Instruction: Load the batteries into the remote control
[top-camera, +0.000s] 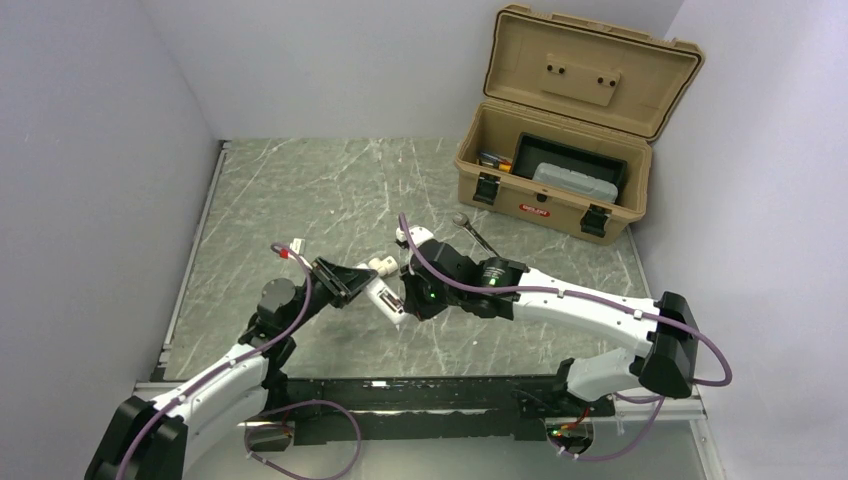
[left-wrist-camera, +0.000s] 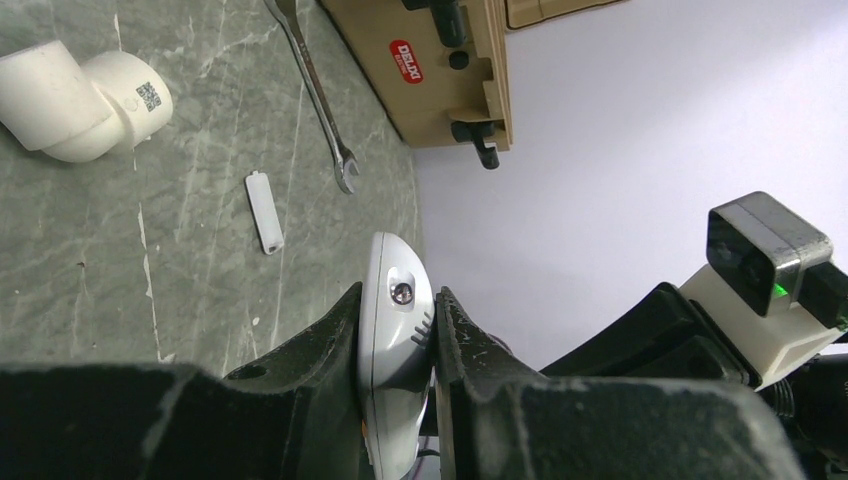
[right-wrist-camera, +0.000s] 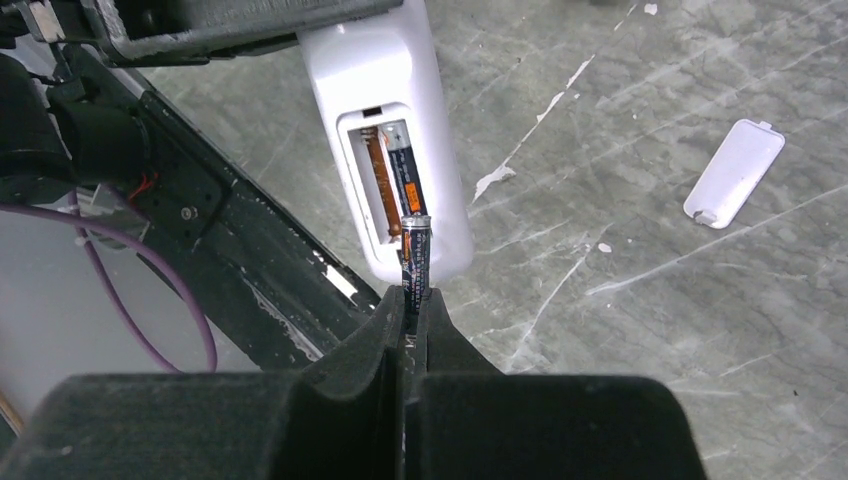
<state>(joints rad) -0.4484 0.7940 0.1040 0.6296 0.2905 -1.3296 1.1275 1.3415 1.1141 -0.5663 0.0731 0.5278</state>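
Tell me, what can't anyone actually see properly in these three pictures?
- Button side of the remote control: turned away, right wrist view.
- Lower end of the held battery: inside the right gripper, right wrist view.
- Contents of the toolbox: too small, top view.

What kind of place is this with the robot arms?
Probably a robot test booth, not a home: plain white wall panels enclose a grey marbled tabletop, with an open tan plastic toolbox and a long silver wrench on it.
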